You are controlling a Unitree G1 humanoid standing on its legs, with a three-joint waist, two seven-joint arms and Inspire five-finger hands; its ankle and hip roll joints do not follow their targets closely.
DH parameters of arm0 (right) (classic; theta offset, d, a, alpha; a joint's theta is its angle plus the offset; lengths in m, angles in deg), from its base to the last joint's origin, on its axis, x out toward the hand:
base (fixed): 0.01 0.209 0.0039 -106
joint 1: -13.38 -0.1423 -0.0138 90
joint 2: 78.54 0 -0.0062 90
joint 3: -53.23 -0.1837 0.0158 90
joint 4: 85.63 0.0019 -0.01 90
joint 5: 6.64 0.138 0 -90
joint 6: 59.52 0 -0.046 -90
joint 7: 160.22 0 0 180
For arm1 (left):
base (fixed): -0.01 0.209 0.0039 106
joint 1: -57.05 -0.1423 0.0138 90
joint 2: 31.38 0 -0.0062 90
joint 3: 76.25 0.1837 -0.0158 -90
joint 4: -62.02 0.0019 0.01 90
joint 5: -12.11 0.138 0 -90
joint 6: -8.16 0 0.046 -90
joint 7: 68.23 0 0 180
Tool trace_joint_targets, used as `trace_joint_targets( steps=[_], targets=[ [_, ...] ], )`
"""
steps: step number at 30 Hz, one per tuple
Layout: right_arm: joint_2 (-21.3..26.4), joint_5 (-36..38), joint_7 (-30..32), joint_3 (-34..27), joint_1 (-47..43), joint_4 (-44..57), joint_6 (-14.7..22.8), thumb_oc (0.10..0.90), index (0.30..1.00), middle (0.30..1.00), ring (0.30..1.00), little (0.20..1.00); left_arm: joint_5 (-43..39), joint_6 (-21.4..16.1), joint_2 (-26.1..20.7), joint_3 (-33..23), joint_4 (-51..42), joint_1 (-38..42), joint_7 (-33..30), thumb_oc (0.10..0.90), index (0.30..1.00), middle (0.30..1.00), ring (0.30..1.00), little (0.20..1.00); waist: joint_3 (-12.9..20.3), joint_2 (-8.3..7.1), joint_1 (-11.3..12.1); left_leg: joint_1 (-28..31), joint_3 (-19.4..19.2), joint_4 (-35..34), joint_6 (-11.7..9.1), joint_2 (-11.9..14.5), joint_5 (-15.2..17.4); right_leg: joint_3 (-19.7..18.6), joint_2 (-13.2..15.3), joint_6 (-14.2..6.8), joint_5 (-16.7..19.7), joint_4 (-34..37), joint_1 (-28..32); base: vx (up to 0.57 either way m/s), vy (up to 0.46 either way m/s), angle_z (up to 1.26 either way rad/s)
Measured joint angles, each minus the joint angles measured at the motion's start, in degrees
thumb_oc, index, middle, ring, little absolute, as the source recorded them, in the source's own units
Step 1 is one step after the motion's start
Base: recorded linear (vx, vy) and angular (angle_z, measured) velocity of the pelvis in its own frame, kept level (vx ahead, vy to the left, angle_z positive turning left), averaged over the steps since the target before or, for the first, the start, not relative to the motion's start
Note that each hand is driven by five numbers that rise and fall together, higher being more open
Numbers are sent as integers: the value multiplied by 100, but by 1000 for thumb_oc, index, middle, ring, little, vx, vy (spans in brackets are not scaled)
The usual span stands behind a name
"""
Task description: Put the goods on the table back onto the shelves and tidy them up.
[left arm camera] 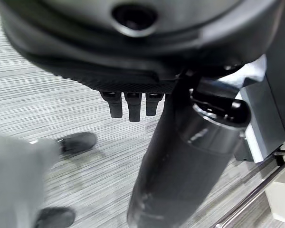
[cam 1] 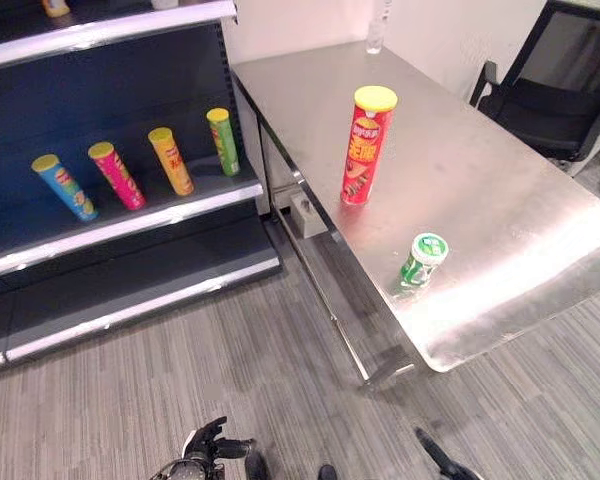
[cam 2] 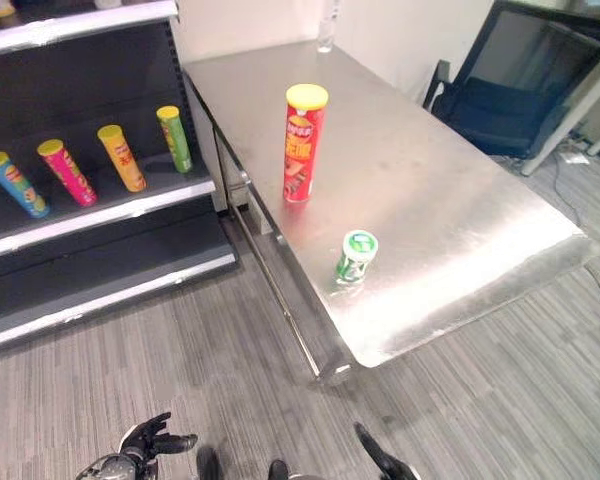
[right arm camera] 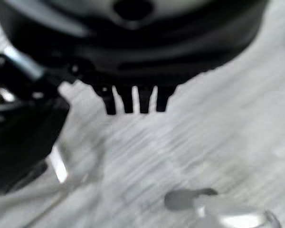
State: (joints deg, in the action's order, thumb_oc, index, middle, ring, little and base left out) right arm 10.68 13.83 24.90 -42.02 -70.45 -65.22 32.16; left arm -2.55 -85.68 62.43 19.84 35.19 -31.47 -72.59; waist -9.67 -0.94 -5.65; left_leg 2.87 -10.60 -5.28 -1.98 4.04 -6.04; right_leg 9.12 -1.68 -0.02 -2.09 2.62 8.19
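A tall red can with a yellow lid [cam 1: 366, 145] stands upright near the left edge of the steel table [cam 1: 500, 190]. A short green can with a white and green lid [cam 1: 423, 260] stands closer to the table's near corner. On the middle board of the dark shelf [cam 1: 130, 222] stand a blue can [cam 1: 64, 187], a pink can [cam 1: 117, 175], a yellow can [cam 1: 170, 160] and a green can [cam 1: 223, 141]. My left hand [cam 1: 208, 445] and right hand [cam 1: 435, 458] hang low over the floor, far from the table, fingers [left arm camera: 128, 104] straight and holding nothing.
A clear bottle [cam 1: 376, 30] stands at the table's far end. A black chair [cam 1: 545, 100] sits behind the table at the right. The shelf's lower board [cam 1: 130, 290] is bare. Grey carpet floor [cam 1: 230, 370] lies between me, the shelf and the table.
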Motion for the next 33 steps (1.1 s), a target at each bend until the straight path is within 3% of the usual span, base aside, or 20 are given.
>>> trace_joint_targets(
  steps=[3, 4, 8, 10, 11, 12, 14, 16, 17, 21, 23, 28, 33],
  targets=[
    [71, 232, 8, -737, 108, -284, -28, 800, 900, 900, 900, 900, -100, 8, -185, -50, 183, -12, -18, 800, 900, 900, 900, 900, 152, -43, -52, 77, -22, -5, 99, -91, 224, -50, 131, -218, -183, -180, -72, 72, 82, -10],
    [262, 546, 40, -1335, 81, -372, -16, 800, 900, 900, 900, 900, -108, 23, -325, -55, 220, -89, -42, 800, 900, 900, 900, 900, 200, -84, -41, 65, -144, -4, 121, -209, 241, -180, 247, -213, -231, -105, -58, 82, 79, -28],
    [992, 980, 198, -2519, 187, -344, -84, 800, 900, 900, 900, 900, -96, 41, -416, -54, 213, -181, -37, 800, 900, 900, 900, 900, 208, -59, -180, 66, -185, -15, 180, -314, 281, -195, 347, -227, -140, 37, -45, 54, 59, -9],
    [1566, 1011, 486, -3016, 438, 134, -85, 800, 900, 900, 900, 900, -77, 37, -316, -36, 193, -231, -38, 800, 900, 900, 900, 900, 252, 67, -220, 45, -241, -33, 208, -356, 301, -258, 390, -263, -116, 60, -66, 1, 36, -18],
    [2060, 949, 813, -3230, 686, 1078, -108, 800, 900, 900, 900, 900, -9, 39, -267, -55, 125, -296, -38, 800, 900, 900, 900, 900, 258, 88, -348, 39, -320, -30, 211, -371, 306, -315, 402, -280, -48, 136, -85, 16, 58, -26],
    [2108, 931, 945, -3565, 924, 2194, -178, 800, 900, 900, 900, 900, 41, 32, -233, -40, 93, -369, -39, 800, 900, 900, 900, 900, 254, 124, -469, 21, -351, -35, 214, -379, 305, -344, 408, -268, -8, 202, -79, 14, 48, -29],
    [2549, 675, 1130, -3565, 1027, 3263, 294, 800, 900, 900, 900, 900, 144, 35, -145, -46, 74, -388, -22, 800, 900, 900, 900, 900, 252, 127, -591, 16, -462, -34, 214, -361, 304, -466, 398, -292, 74, 268, -87, 15, 18, -29],
    [2999, 401, 1161, -3525, 1050, 4154, 276, 800, 900, 900, 900, 900, 189, 39, -61, -36, 0, -411, 13, 800, 900, 900, 900, 900, 243, 116, -684, 36, -476, -35, 213, -354, 302, -486, 395, -282, 96, 266, -74, 6, 5, -14],
    [3235, 48, 1154, -3459, 1041, 4851, 598, 800, 900, 900, 900, 900, 274, 14, -7, 0, -210, -428, 32, 800, 900, 900, 900, 900, 232, 37, -736, 52, -478, -35, 197, -336, 285, -484, 380, -273, 104, 266, -81, 35, 13, 3],
    [3569, -650, 850, -3041, 898, 6642, 527, 800, 900, 900, 900, 900, 372, 3, 51, 22, -593, -509, 186, 800, 900, 900, 900, 900, 233, 0, -711, 37, -482, -35, 192, -326, 283, -483, 370, -271, 115, 267, -90, 0, 0, 0],
    [3574, -780, 416, -2638, 594, 7488, 881, 800, 900, 900, 900, 900, 378, -35, 51, 43, -597, -498, 255, 800, 900, 900, 900, 900, 238, -9, -540, 31, -480, -33, 194, -334, 282, -478, 377, -268, 121, 265, -77, 0, 0, 0],
    [3588, -766, -186, -1657, -13, 7502, 1022, 800, 900, 900, 900, 900, 399, -88, 9, 49, -587, -539, 269, 800, 900, 900, 900, 900, 239, -24, -74, -12, -432, -5, 207, -376, 273, -424, 405, -279, 113, 265, -82, 3, -5, 11],
    [3587, -766, -626, -1207, -12, 7088, 892, 800, 900, 900, 900, 900, 396, -88, -75, 28, -561, -762, 289, 800, 900, 900, 900, 900, 221, -54, 86, -57, -223, -4, 222, -402, 263, -179, 415, -303, 97, 264, -47, 4, -14, 21]
  ],
)
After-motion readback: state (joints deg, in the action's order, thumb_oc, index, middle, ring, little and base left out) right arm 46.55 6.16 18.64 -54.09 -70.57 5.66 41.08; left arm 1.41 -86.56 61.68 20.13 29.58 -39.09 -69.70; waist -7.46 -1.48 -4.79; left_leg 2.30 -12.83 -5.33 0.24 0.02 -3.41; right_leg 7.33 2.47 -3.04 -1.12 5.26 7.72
